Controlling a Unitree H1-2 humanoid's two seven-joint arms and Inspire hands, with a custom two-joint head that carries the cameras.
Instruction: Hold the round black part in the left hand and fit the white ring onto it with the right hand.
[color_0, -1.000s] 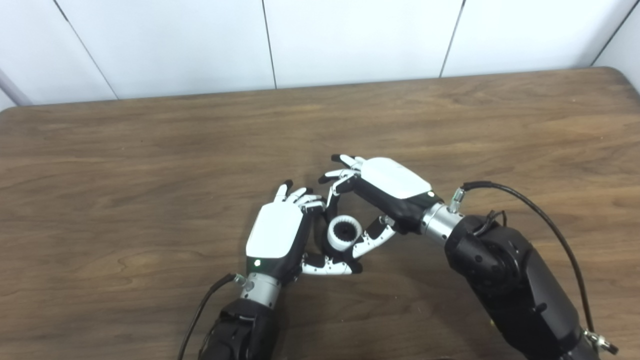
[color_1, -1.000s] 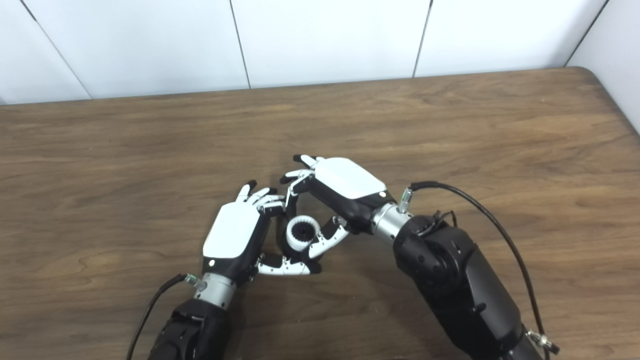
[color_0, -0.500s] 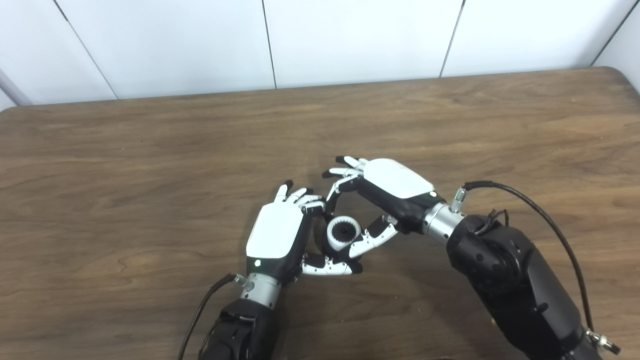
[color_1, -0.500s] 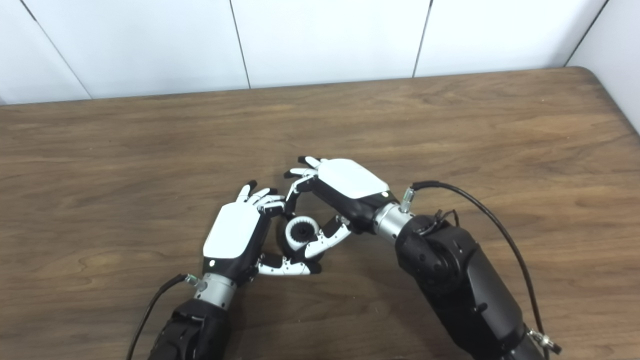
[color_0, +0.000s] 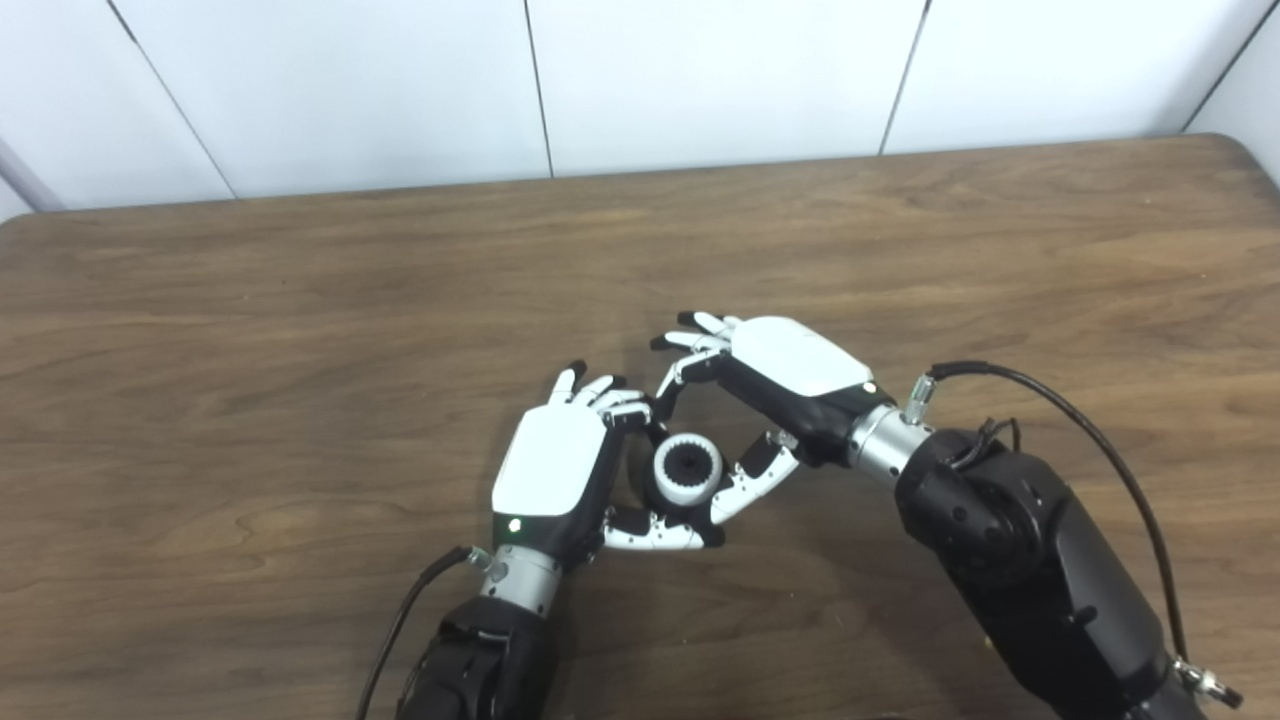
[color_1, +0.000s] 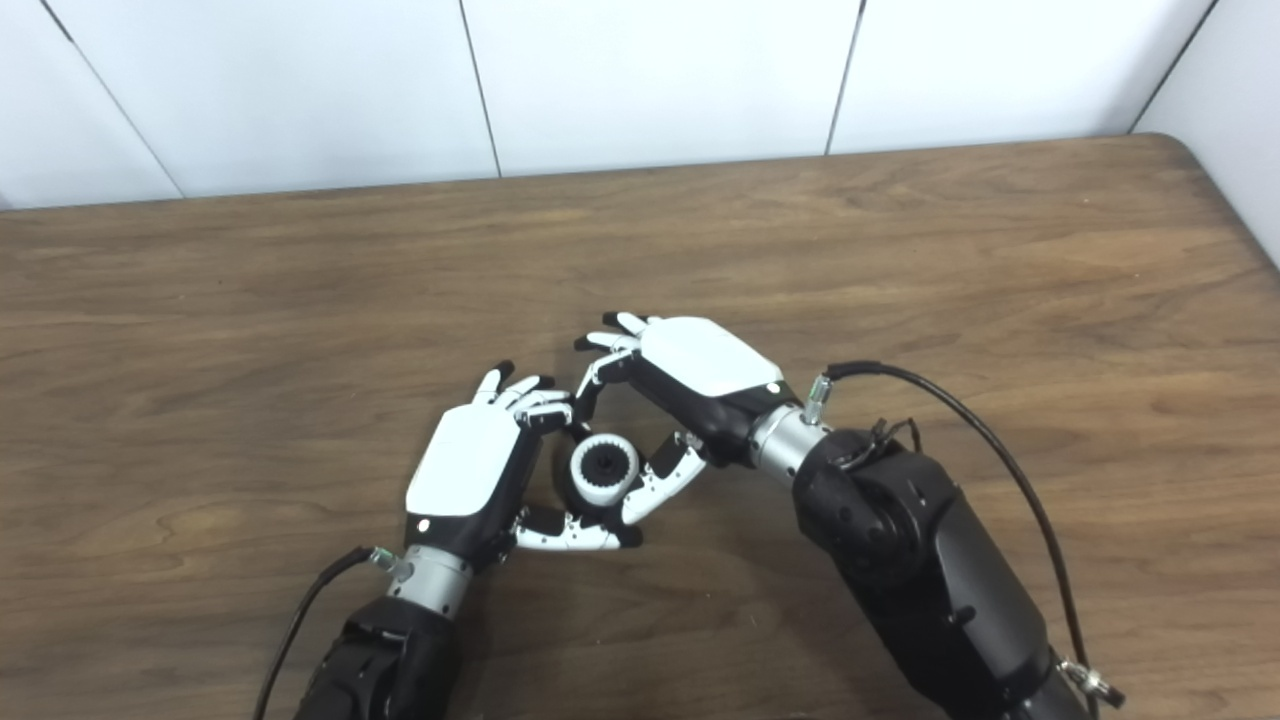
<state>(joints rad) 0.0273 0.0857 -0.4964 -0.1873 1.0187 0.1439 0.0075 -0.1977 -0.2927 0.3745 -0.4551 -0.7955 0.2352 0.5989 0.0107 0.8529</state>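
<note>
since a second ago the right hand (color_0: 790, 375) has slid a little to the right and its fingers have lifted off the white ring (color_0: 687, 470), which now sits lower and squarer around the round black part (color_0: 688, 466) than it did before. both pieces lie between the two hands, near the middle of the table (color_0: 300, 330), just right of the left hand (color_0: 555, 465).

the left hand curls round the stack, thumb passing under its near side and fingers at its far side, so it grips the black part. the right hand looks loosely spread, its thumb just beside the ring's right edge; whether it touches is not clear.

the ring seems nearly or fully seated. to finish well, i would keep the left grip steady, press evenly on the ring's rim rather than one side, and only then draw the right hand clear, since a lopsided push could cock the ring.
</note>
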